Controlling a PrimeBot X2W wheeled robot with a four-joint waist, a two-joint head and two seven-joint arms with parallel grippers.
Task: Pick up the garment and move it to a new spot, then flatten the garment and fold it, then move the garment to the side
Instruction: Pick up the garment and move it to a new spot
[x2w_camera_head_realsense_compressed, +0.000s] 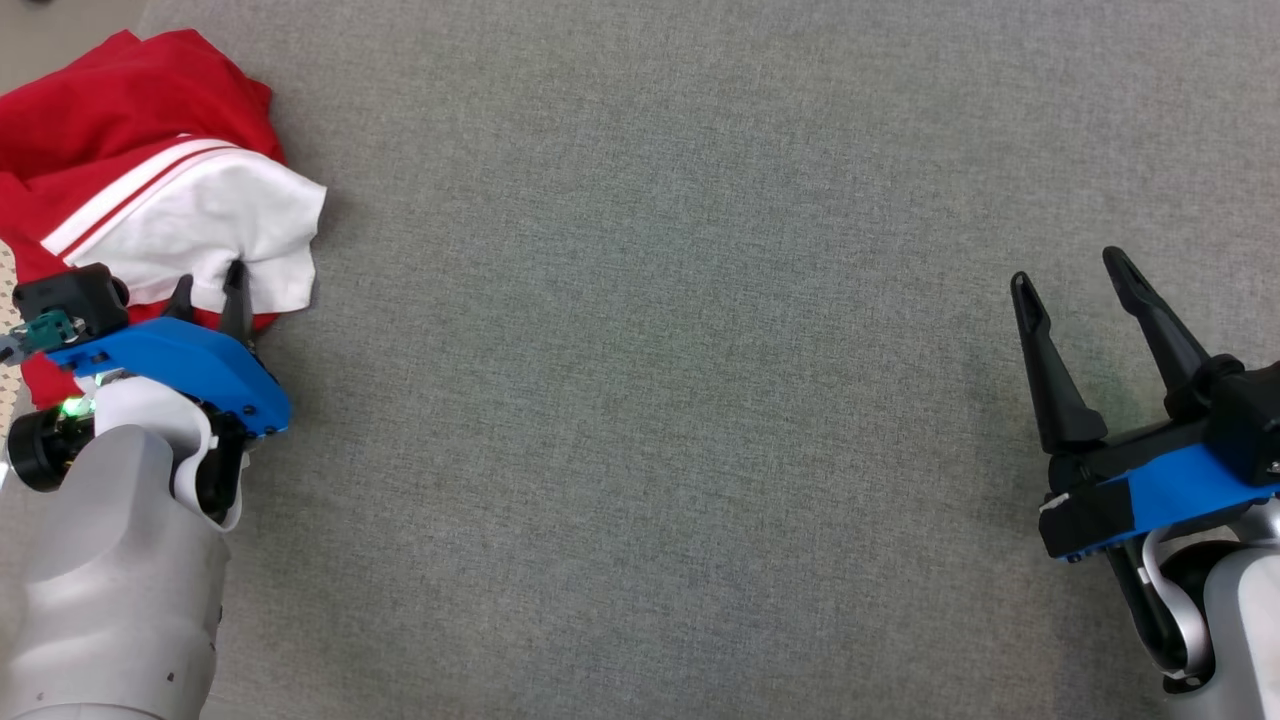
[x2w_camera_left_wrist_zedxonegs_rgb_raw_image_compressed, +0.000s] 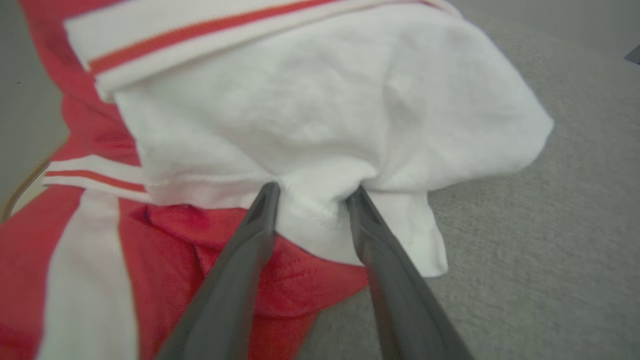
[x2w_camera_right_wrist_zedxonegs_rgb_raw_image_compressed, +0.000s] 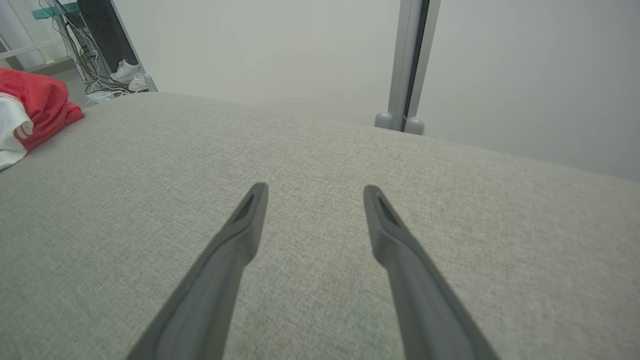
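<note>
Red and white garment (x2w_camera_head_realsense_compressed: 150, 190) lies crumpled at far left edge of grey cloth surface (x2w_camera_head_realsense_compressed: 700, 400). Left gripper (x2w_camera_left_wrist_zedxonegs_rgb_raw_image_compressed: 312, 192) straddles a white fold, jaws part-closed against it. Right gripper (x2w_camera_head_realsense_compressed: 1075, 285), well apart from garment, jaws wide, empty.

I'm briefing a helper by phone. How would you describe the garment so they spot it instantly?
On the grey cloth table, look to the far left corner. A crumpled red garment with a white panel and red stripe lies there, the left gripper pinching its white edge; nothing else there is red.
</note>
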